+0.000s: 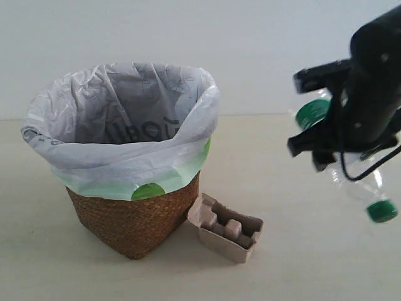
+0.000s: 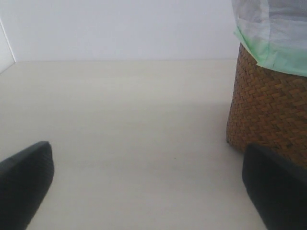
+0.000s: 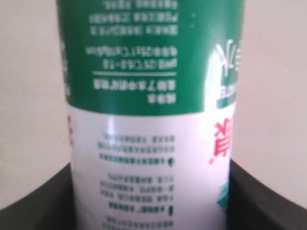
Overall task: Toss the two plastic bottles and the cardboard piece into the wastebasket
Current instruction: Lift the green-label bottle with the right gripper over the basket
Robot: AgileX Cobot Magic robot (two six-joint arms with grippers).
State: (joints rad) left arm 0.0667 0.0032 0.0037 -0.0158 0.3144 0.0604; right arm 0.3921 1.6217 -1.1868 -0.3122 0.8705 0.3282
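Note:
My right gripper [image 1: 329,122] hangs high at the right, shut on the clear bottle with the green-and-white label [image 1: 358,186]. The bottle is tilted, its green cap [image 1: 382,211] pointing down and away from the basket. In the right wrist view the label [image 3: 148,96] fills the space between the black fingers [image 3: 261,201]. The wicker wastebasket [image 1: 135,219] with its whitish liner stands at the left. The beige cardboard piece [image 1: 227,235] lies on the table against its base. My left gripper [image 2: 151,191] is open and holds nothing, raised beside the basket [image 2: 268,110]. The red-label bottle is out of view.
The pale tabletop [image 1: 301,269] stretches around the basket, with a plain white wall behind. The liner bag [image 1: 125,157] folds over the basket rim, showing a pale green edge.

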